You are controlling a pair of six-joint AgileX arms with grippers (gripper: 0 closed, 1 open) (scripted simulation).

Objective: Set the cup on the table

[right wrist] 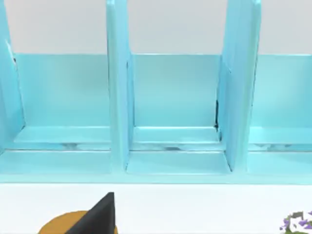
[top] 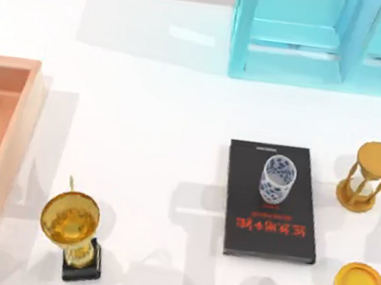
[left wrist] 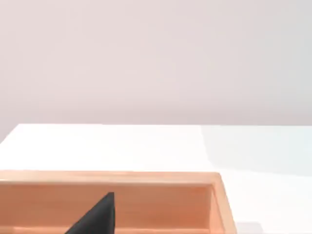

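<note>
Atop the black book [top: 271, 201], upright, the cup [top: 278, 178]: tip-over risk from off-centre grasp; both grippers' finger state indeterminable.

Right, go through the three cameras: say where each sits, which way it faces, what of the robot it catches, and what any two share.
Top view: above the table, looking down on the cup standing on the black book; a dark part of the left arm at the left edge.
Left wrist view: on the left arm, low over the wooden tray, facing across the table to the wall; a dark finger shows.
Right wrist view: on the right arm, facing the blue shelf; a dark finger shows.
Shared: top and left wrist both show the tray.
</note>
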